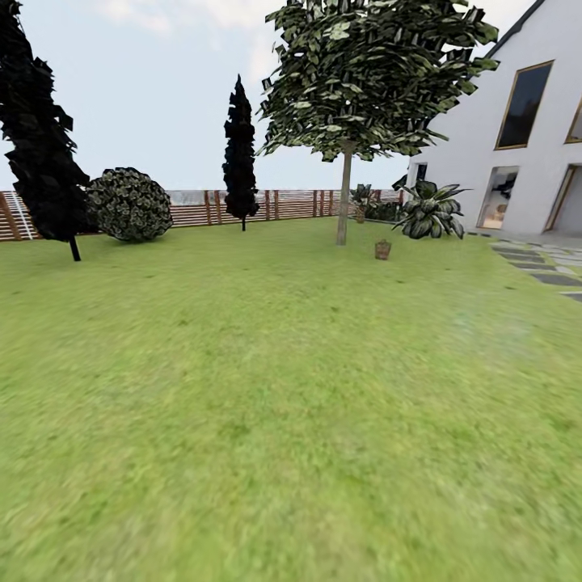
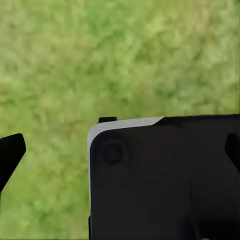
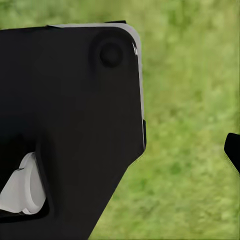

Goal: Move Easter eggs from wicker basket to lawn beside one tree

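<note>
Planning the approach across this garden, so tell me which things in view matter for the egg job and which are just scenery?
For the job:
wicker basket
tree beside it
lawn

Just scenery:
round bush
dark cypresses
fence
house
stepping stones

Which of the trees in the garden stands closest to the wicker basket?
The pale-trunked tree with the broad green canopy; the small tan wicker basket sits near its base, far from both dark narrow cypresses.
</note>
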`<state>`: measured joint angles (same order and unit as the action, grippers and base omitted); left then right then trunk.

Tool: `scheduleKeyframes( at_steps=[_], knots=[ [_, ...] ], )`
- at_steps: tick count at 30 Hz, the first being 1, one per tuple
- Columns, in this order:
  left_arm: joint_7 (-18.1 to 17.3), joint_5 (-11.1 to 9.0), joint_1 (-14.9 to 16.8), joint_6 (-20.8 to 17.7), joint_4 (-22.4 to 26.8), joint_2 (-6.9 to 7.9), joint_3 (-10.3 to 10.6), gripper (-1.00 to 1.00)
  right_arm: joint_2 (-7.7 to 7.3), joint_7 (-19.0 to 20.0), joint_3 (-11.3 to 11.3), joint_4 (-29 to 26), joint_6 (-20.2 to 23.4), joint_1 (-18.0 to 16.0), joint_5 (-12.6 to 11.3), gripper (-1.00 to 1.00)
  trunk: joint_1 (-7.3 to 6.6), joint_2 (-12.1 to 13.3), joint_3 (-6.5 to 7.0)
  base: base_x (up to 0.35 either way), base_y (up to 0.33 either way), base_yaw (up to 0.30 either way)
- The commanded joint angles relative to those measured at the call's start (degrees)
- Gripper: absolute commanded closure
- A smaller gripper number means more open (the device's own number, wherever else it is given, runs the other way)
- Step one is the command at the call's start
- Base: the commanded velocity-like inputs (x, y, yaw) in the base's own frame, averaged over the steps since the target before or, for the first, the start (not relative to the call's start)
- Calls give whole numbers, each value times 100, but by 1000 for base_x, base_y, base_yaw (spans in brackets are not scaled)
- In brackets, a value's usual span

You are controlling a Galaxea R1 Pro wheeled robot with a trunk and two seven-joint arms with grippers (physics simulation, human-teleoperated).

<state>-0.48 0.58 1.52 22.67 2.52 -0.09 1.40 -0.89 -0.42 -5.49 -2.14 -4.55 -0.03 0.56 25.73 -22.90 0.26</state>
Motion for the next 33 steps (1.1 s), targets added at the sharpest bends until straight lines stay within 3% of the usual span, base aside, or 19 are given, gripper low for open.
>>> scheduleKeyframes(
  at_steps=[1, 33],
  knots=[
    [-3, 5, 1, 19, -6, 0, 10, -100, 1, -2, -44, 3, -20, -1, 6, -100, 5, -2, -1, 329, 0, 0],
    [-2, 3, -2, 27, -6, 0, 10, -100, 1, -2, -44, 3, -20, -6, 6, -100, 5, -2, -1, 329, 0, 0]
  ],
)
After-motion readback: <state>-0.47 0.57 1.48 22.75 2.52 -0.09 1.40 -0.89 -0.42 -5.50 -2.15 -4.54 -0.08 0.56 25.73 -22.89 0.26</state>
